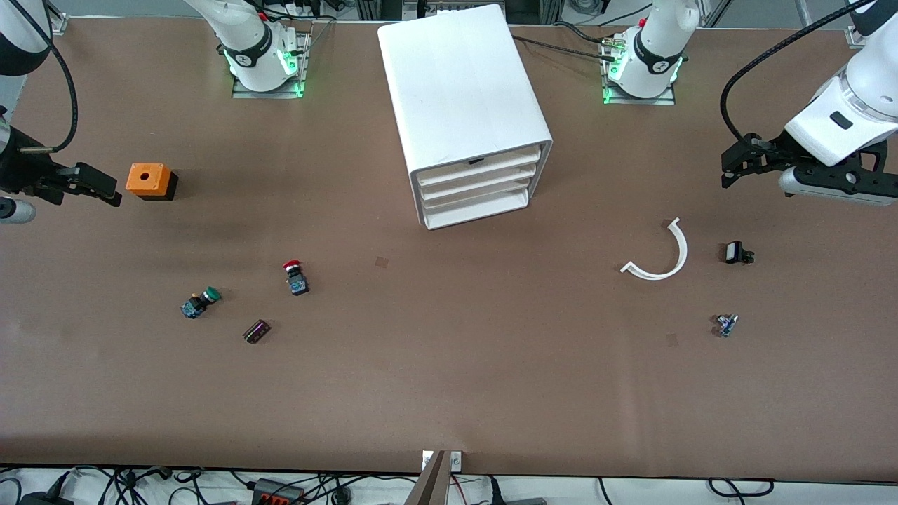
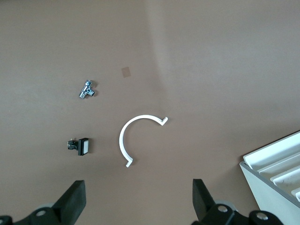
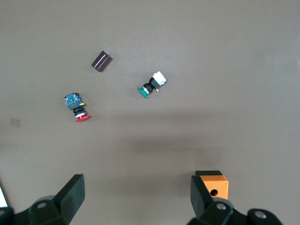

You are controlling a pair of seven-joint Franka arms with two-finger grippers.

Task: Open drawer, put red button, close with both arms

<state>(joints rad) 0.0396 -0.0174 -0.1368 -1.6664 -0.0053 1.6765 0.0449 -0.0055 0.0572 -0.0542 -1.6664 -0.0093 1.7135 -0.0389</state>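
Cabinet [image 1: 463,91]: one, white, boxy, standing on the table [image 1: 449,393] between the two arm bases.
Drawers: three, stacked in the cabinet front; the middle drawer [image 1: 478,184] shut, flush with the other two.
Red button [image 1: 295,277]: one, lying on the table toward the right arm's end, nearer to the front camera than the cabinet; red cap, black-and-blue body; touched by nothing.
Green button [image 1: 200,302]: one, lying near the red button, closer to the right arm's end and a little nearer to the front camera.
Dark small block [image 1: 257,331]: one, nearest to the front camera of that group.
Orange cube [image 1: 149,181]: one, hole on top, farther from the front camera than both buttons.
White curved strip [image 1: 659,254]: one, toward the left arm's end.
Small black part [image 1: 736,252]: one, beside the strip.
Small metal part [image 1: 726,324]: one, nearer to the front camera than the black part.
Arms: two.
Left pincer [image 2: 138,199]: spread wide, empty, up over the table at the left arm's end.
Right pincer [image 3: 138,197]: spread wide, empty, up over the table beside the orange cube.
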